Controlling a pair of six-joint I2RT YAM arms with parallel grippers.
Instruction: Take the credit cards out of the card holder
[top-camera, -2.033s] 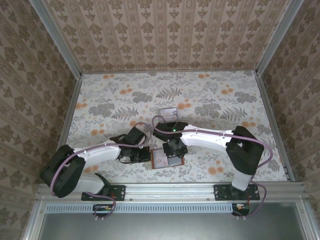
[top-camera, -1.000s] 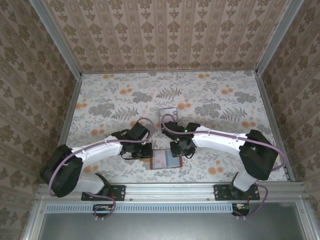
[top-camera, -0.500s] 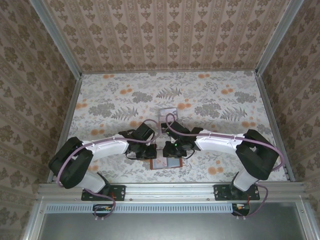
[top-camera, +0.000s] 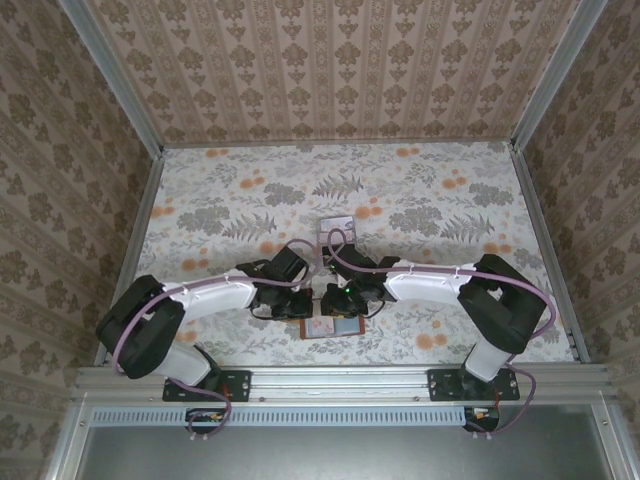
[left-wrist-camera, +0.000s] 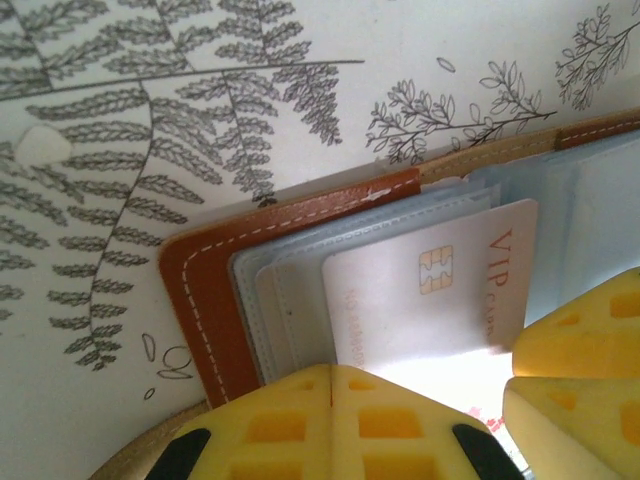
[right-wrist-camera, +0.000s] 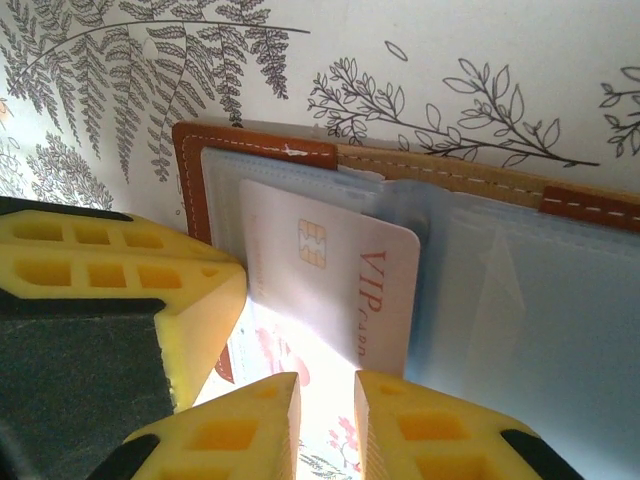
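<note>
Brown card holder (top-camera: 331, 327) now lies beneath right gripper (top-camera: 341, 303).

Credit card (left-wrist-camera: 430, 290), pale face, lying in card holder (left-wrist-camera: 200, 300) sleeve.
- Left wrist view: "VIP" in orange-red capitals near one short edge of card. Smaller line beneath, same colour, starts "CA"; remaining letters washed out by glare.
- Left wrist view: faint embossed row of characters along left edge of card, not legible.
- Right wrist view: same credit card (right-wrist-camera: 330, 280), "VIP" clear. Smaller line beneath looks like "CARD", last letters doubtful in glare.
- Top view: card too small to read.
</note>
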